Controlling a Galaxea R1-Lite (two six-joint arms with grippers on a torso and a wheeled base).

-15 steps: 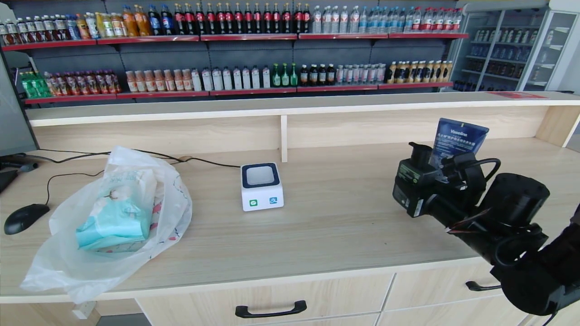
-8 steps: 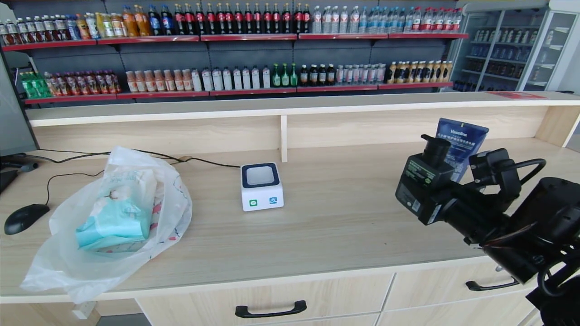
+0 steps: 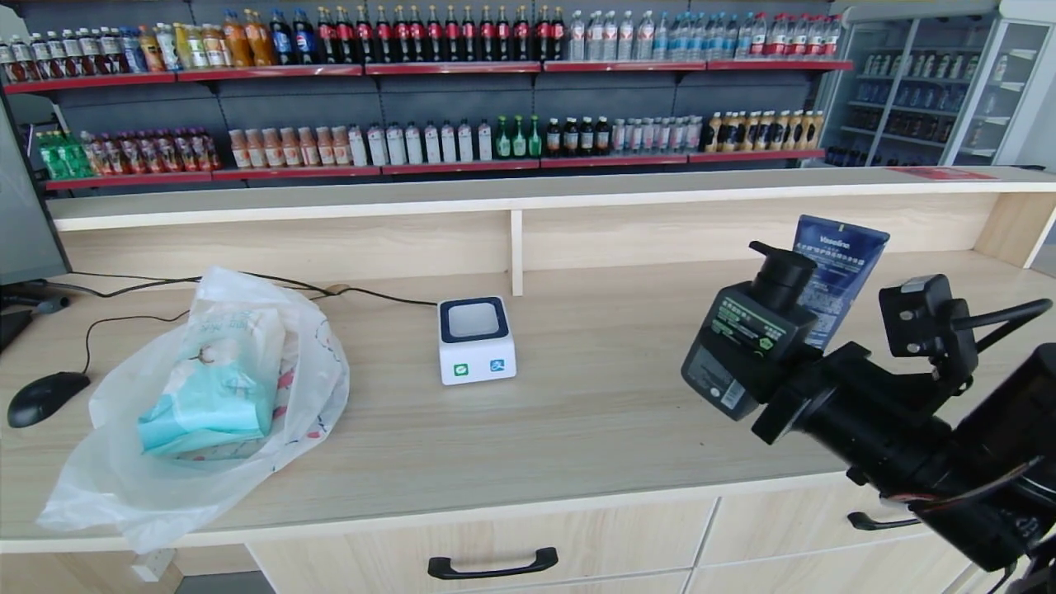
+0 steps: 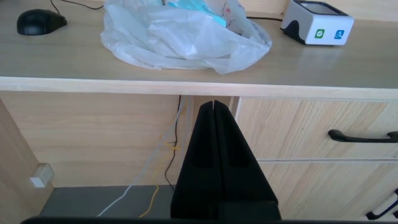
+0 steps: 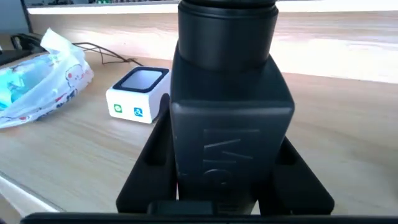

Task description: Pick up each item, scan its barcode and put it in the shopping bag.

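A black square bottle (image 3: 745, 337) with a round cap hangs tilted above the right part of the wooden counter (image 3: 610, 412), and my right gripper (image 3: 788, 394) is shut on its base. In the right wrist view the bottle (image 5: 225, 106) stands between the gripper (image 5: 224, 183) fingers. The white scanner (image 3: 477, 339) sits mid-counter, left of the bottle. The thin plastic shopping bag (image 3: 124, 462) lies at the left with a teal pack (image 3: 210, 396) inside. My left gripper (image 4: 214, 124) is shut with nothing in it, just out past the counter edge in front of the drawers.
A blue pouch (image 3: 841, 262) stands behind the bottle at the right. A black mouse (image 3: 45, 397) and cables lie at the far left. A raised shelf (image 3: 511, 198) runs along the back of the counter. Drawers with black handles (image 3: 492, 566) are below.
My right arm has swung higher and out to the right, while the bottle has tipped over and shifted slightly left, uncovering the blue pouch. Bag and scanner have stayed put.
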